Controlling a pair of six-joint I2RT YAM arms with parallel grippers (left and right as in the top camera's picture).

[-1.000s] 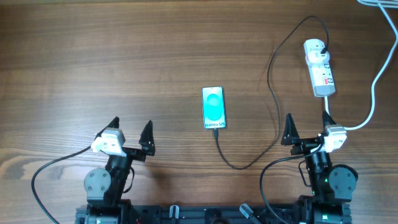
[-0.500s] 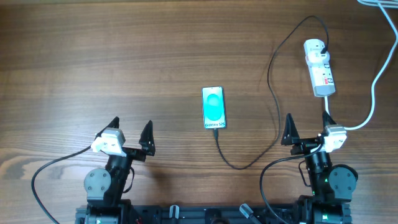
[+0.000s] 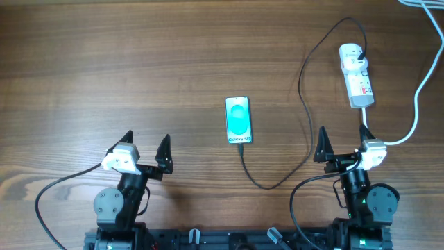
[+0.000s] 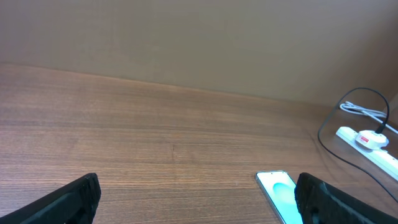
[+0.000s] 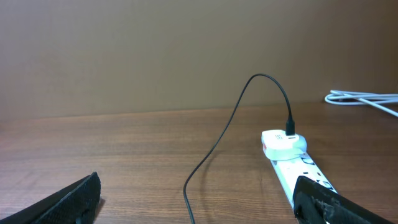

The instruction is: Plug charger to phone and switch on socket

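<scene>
The phone (image 3: 238,120) lies face up at the table's centre, cyan-green screen lit; its corner also shows in the left wrist view (image 4: 280,193). The charger's thin black cable (image 3: 303,83) runs from the phone's near end, loops right and up to a white adapter (image 3: 352,57) sitting in the socket (image 3: 356,80), a white power strip at the far right, also in the right wrist view (image 5: 297,163). My left gripper (image 3: 146,147) is open and empty near the front left. My right gripper (image 3: 343,142) is open and empty in front of the socket.
The socket's thick white lead (image 3: 417,97) curves from the strip's near end up along the right edge of the table. A coil of white lead (image 5: 364,99) lies at the far right. A plain wall stands behind the table.
</scene>
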